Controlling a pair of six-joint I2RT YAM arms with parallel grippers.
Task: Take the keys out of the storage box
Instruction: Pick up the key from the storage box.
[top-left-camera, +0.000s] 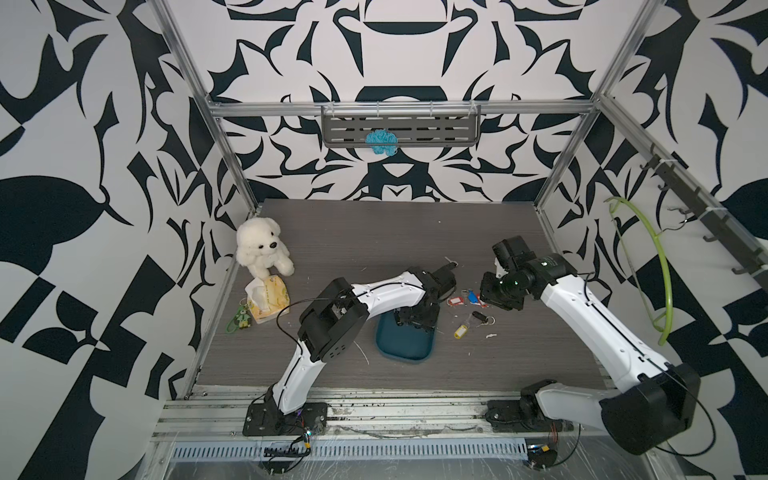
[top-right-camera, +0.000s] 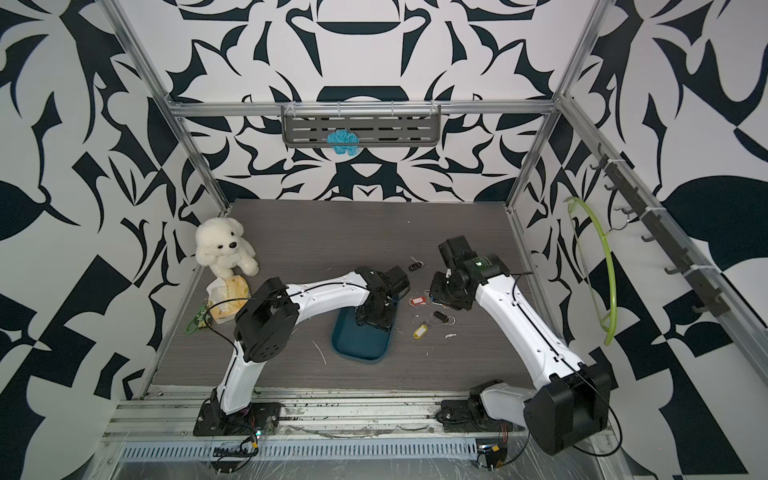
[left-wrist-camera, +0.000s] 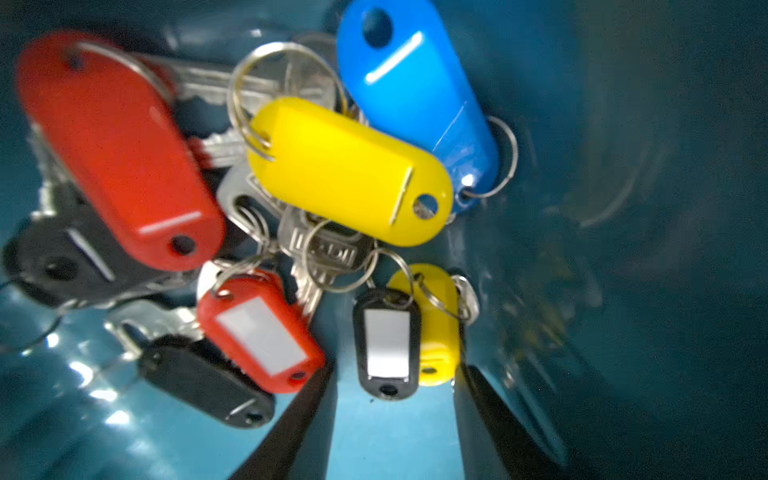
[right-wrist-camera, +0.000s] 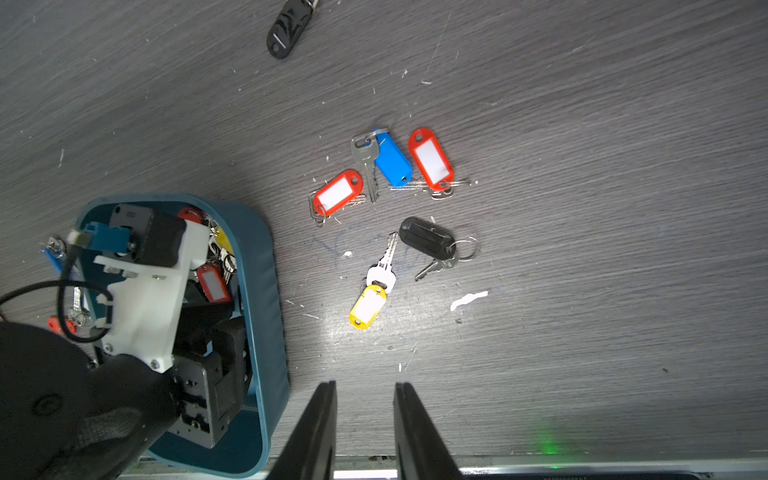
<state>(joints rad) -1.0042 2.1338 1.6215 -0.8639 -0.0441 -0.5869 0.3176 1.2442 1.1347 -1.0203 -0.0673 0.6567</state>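
Note:
The storage box (top-left-camera: 405, 345) (top-right-camera: 359, 345) is a dark teal tray at mid table. My left gripper (top-left-camera: 415, 320) (left-wrist-camera: 395, 368) reaches down into its far end. Its jaws stand open on either side of a black tag (left-wrist-camera: 386, 345) and a small yellow tag (left-wrist-camera: 436, 328). More keys (left-wrist-camera: 328, 166) with red, yellow, blue and black tags are piled just beyond on the box floor (left-wrist-camera: 374, 436). My right gripper (right-wrist-camera: 365, 386) (top-left-camera: 484, 293) hangs open and empty over the table. Below it lie several keys (right-wrist-camera: 390, 183): red (top-left-camera: 456, 300), blue, black (top-left-camera: 478, 316) and yellow (top-left-camera: 459, 331).
Another black-tagged key (top-left-camera: 449, 262) lies farther back. At the left edge are a white plush bear (top-left-camera: 262, 249), a tissue pack (top-left-camera: 266, 301) and a green charm (top-left-camera: 241, 318). A grey slotted shelf (top-left-camera: 401, 126) hangs on the back wall, a green hanger (top-left-camera: 660, 266) on the right.

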